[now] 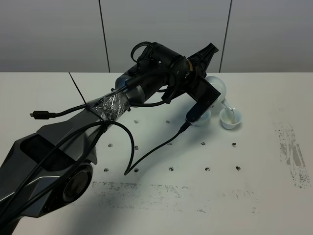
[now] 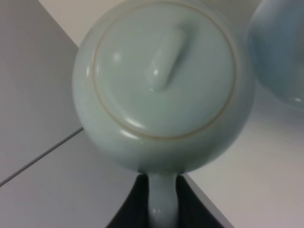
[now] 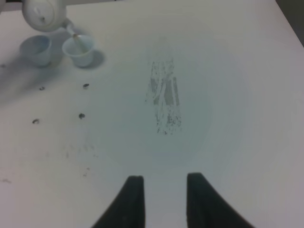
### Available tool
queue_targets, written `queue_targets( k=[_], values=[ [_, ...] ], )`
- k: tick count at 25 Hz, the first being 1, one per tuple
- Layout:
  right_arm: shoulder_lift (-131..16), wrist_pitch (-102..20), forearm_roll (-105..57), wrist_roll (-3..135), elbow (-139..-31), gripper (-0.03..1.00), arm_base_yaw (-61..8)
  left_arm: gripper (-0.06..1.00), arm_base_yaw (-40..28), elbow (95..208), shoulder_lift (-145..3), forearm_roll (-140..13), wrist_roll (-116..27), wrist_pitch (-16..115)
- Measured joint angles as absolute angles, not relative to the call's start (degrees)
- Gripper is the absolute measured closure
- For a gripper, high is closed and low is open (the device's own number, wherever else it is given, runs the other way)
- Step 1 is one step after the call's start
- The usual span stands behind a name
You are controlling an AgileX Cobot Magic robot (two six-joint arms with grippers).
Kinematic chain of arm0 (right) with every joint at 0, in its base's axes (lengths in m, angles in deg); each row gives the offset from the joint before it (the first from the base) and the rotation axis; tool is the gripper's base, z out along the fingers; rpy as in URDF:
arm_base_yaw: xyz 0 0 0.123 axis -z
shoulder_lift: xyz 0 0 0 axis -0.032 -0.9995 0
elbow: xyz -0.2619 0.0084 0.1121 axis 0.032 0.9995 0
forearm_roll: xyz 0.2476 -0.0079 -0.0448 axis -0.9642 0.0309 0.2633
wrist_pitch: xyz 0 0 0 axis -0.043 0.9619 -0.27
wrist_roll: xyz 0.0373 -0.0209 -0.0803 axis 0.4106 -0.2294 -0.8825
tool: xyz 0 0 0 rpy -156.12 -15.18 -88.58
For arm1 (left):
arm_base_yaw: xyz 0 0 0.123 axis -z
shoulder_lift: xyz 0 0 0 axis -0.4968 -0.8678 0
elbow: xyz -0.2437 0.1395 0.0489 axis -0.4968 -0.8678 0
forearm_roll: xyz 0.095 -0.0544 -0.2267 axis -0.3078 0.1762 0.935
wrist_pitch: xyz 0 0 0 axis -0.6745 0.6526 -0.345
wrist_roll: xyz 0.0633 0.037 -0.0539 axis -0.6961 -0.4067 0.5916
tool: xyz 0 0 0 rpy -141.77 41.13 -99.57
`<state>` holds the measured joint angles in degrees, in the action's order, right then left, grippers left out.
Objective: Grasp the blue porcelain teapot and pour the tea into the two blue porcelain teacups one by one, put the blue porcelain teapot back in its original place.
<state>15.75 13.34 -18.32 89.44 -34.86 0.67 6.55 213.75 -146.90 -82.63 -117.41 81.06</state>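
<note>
The blue porcelain teapot (image 1: 218, 86) hangs tilted above the table, its spout down over the right-hand teacup (image 1: 230, 119). A thin stream runs from the spout into that cup. My left gripper (image 1: 207, 84) is shut on the teapot's handle; in the left wrist view the fingers (image 2: 137, 209) pinch the handle below the lidded body (image 2: 161, 95). The other teacup (image 1: 204, 117) stands just left, partly hidden by the wrist. From the right wrist, teapot (image 3: 43, 14) and both cups (image 3: 37, 49) (image 3: 78, 51) lie far off. My right gripper (image 3: 162, 190) is open, holding nothing.
The white table (image 1: 274, 196) has rows of small holes (image 1: 171, 169) and grey scuff marks (image 1: 291, 147) at the right. Loose black cables (image 1: 146, 152) hang from the left arm over the table. A grey wall stands behind the table's far edge.
</note>
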Motion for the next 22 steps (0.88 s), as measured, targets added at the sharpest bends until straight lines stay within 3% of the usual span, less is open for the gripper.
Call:
queue_targets(
  k=[22],
  values=[
    [15.75, 13.34, -18.32, 89.44, -34.86, 0.73, 0.67, 0.83, 8.14, 213.75, -146.9, -91.84, -117.46, 78.78]
  ],
)
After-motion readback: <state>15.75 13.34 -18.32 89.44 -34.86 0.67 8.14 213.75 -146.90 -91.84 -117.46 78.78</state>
